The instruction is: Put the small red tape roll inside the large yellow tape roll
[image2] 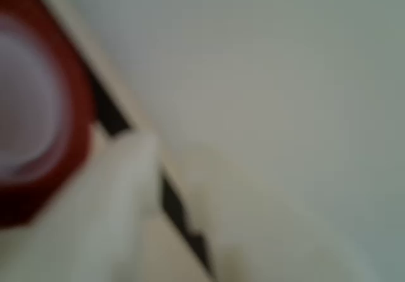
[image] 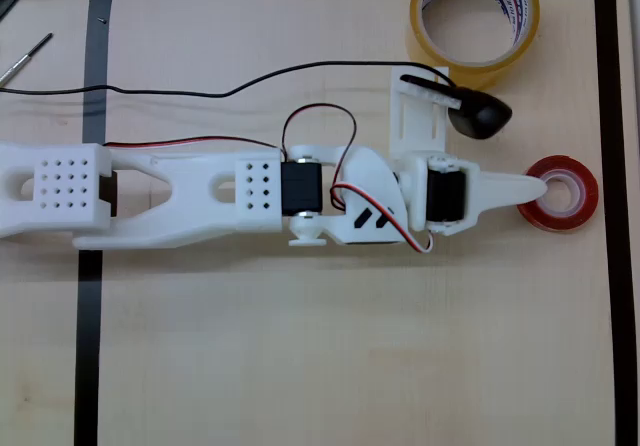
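Tool (image: 535, 191) over small red tape roll (image: 572, 194) on black-taped wooden table (image: 300, 346)

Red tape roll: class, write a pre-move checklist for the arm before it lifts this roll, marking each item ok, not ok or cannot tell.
1. Gripper reaches the red tape roll: ok, its tip overlaps the roll's left rim in the overhead view.
2. Jaws closed on the roll: cannot tell, the wrist view is blurred.
3. Roll lying flat on the table: ok.
4. Yellow tape roll upright with its hole facing up: ok.
5. Black cable away from the yellow roll: not ok, it runs close under it.
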You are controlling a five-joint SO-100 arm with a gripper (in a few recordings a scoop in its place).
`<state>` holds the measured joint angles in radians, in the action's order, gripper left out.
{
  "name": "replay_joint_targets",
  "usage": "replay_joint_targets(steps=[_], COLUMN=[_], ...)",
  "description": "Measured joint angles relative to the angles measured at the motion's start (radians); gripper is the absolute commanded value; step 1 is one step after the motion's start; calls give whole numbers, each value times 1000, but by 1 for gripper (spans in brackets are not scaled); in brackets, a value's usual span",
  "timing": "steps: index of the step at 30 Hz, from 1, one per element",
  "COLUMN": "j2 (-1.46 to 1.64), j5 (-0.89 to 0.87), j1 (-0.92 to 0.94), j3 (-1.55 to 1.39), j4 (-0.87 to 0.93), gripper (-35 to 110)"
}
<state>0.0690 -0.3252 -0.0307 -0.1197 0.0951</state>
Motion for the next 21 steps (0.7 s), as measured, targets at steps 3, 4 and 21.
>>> replay_joint_targets(steps=[3, 4, 21], j2=[-2, -2, 0], j5=[-15, -17, -55], j1=[-2, -5, -44], j3=[-2, -6, -9], j4=[-2, -2, 163], gripper=[0, 0, 0])
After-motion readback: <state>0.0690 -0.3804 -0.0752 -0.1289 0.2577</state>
